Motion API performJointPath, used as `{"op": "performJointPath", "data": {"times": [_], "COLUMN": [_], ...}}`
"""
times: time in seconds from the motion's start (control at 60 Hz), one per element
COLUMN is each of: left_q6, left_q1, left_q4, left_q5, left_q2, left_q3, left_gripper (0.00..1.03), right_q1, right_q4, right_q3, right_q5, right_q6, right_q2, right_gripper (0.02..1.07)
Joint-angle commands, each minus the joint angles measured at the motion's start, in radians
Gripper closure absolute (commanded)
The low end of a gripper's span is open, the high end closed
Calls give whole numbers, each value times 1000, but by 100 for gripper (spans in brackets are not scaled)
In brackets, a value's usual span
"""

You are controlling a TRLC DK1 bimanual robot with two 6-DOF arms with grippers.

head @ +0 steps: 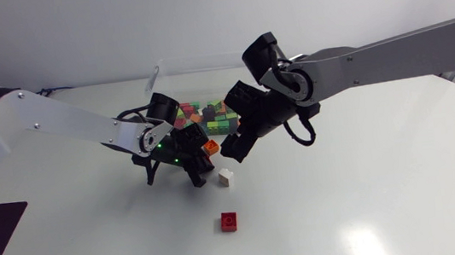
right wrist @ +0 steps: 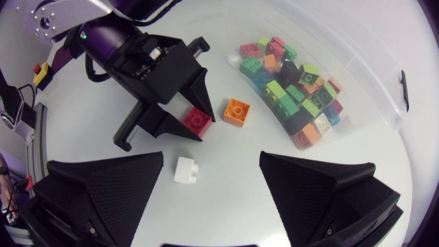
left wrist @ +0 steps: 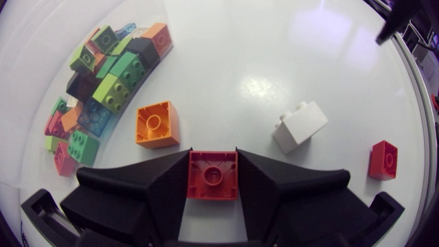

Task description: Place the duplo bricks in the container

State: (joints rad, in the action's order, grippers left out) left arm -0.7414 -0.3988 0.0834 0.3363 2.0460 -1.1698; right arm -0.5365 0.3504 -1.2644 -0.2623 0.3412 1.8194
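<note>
Left pincer [left wrist: 212, 158]: closed on both sides of a red brick [left wrist: 212, 177], probably to carry it.
Right pincer [right wrist: 212, 156]: wide open, empty, over the white brick [right wrist: 185, 169].
Container [right wrist: 357, 68]: in the head view, at one o'clock from the red brick; many bricks inside.
Orange brick [right wrist: 236, 112]: loose beside it.

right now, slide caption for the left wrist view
Black left gripper shut on a red square duplo brick, orange square brick ahead

readable text: none | labels: none | numbers: none | signs: none
</note>
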Motion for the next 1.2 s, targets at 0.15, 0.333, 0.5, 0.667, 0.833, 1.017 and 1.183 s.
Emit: {"op": "performJointPath", "data": {"times": [0.15,0.333,0.5,0.667,0.833,1.017,1.183], "left_q6": [-21,-30,-27,-12,31,80,148], "left_q1": [43,83,120,155,186,218,224], "left_q4": [85,141,184,213,219,217,170], "left_q5": [29,46,56,89,115,138,138], "left_q2": [-164,-294,-397,-460,-489,-495,-468], "left_q3": [87,124,125,98,50,-11,-59], "left_gripper": [72,72,72,72,72,72,72], "right_q1": [-40,-74,-100,-115,-117,-125,-128], "right_q4": [62,124,176,237,279,338,375], "right_q3": [-4,-67,-150,-219,-279,-332,-328], "right_q5": [57,74,89,112,123,132,130], "right_q6": [19,12,-1,-7,-7,-2,4], "right_q2": [58,149,233,304,347,394,391], "right_gripper": [6,6,6,17,46,77,80]}}
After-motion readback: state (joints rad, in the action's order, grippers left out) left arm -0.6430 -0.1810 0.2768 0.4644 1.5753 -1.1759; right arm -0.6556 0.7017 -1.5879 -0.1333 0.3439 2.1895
